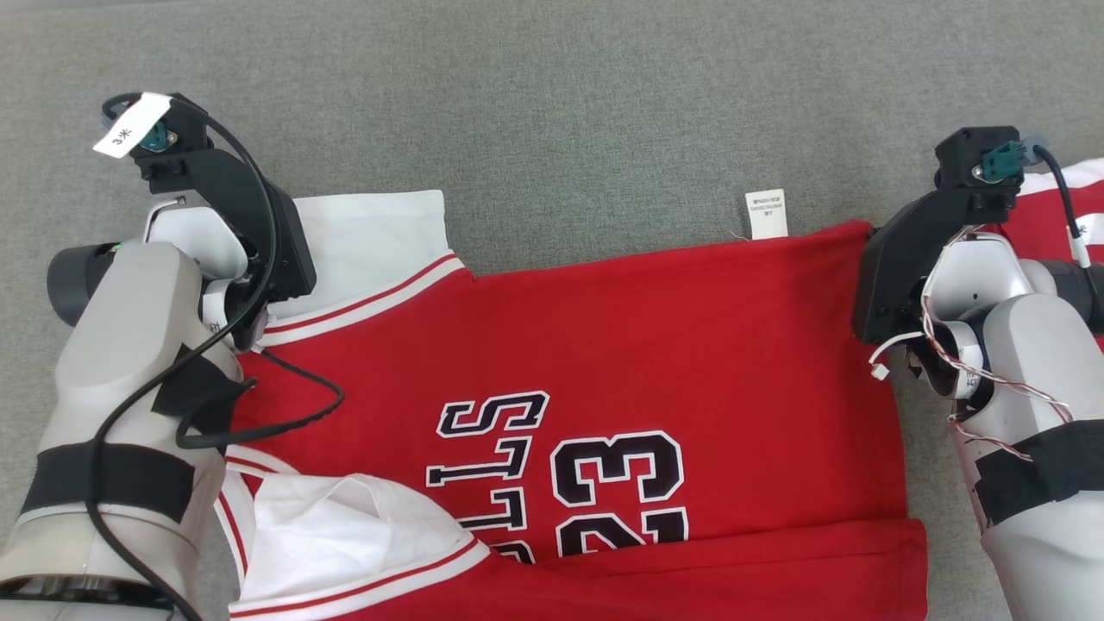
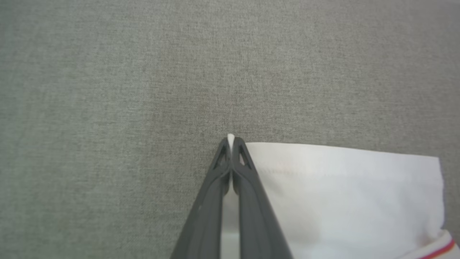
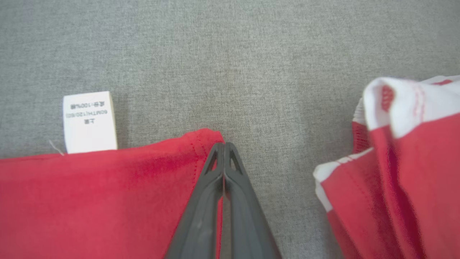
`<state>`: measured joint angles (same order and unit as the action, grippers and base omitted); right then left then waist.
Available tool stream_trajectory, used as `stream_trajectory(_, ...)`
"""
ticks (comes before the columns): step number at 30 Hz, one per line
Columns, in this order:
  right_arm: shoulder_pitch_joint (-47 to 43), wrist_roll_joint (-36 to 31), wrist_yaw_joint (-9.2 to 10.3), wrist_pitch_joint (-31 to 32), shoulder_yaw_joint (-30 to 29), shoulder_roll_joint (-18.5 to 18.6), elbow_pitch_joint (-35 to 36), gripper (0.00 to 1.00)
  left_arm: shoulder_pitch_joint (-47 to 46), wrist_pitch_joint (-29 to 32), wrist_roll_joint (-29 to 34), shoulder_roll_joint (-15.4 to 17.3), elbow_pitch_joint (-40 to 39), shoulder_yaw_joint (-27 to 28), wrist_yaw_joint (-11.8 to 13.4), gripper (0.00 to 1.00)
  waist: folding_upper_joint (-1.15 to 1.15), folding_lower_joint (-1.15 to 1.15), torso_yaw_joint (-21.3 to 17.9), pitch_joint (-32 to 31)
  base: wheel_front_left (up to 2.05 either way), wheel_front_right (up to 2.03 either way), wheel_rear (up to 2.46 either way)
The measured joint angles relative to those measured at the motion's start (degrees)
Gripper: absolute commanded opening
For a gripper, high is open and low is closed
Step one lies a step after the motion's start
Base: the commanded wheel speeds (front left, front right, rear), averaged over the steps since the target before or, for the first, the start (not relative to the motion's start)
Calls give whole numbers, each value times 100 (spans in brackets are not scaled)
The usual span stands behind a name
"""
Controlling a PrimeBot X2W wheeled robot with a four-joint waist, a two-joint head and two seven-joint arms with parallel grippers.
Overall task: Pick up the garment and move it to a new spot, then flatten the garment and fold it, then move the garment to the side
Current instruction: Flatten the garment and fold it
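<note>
garment (image 1: 604, 345): a red jersey, laid flat on the grey cloth surface (image 1: 552, 103), number upward.
left gripper (image 2: 230, 142): closed, the white sleeve (image 2: 341, 187) corner pinched between its tips.
right gripper (image 3: 223, 147): closed at the red hem corner, seemingly clamped on it.

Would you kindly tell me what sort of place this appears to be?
Probably a garment-folding test bench: a grey cloth-covered surface, a red jersey spread on it, and a second red-and-white garment beside it.
</note>
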<state>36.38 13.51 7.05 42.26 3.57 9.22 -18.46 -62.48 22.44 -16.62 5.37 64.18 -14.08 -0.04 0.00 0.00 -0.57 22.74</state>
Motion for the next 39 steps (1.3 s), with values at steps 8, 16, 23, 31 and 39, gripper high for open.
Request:
stream_trajectory(8,5,1,0,-194,-90,-25,-25,0,-1,-288,-4,-33,-42,-34,-5,0,0,0,37,-85,0,0,0)
stream_trajectory(16,-194,2,0,-360,-177,-21,-85,0,12,-848,-4,-77,-259,-55,-109,0,0,0,75,-250,0,0,0)
stream_trajectory(23,-592,64,1,-572,-327,-7,49,0,487,-1386,-3,-153,-505,-152,-301,0,0,0,134,-414,0,0,0)
stream_trajectory(31,-979,249,1,-869,-486,-40,397,0,1029,-2079,-7,-174,-991,-198,-408,0,0,0,232,-565,0,0,0)
stream_trajectory(39,-1550,318,0,-1151,-641,-41,708,0,2077,-2886,-167,-179,-1657,-237,-508,0,0,0,319,-806,0,0,0)
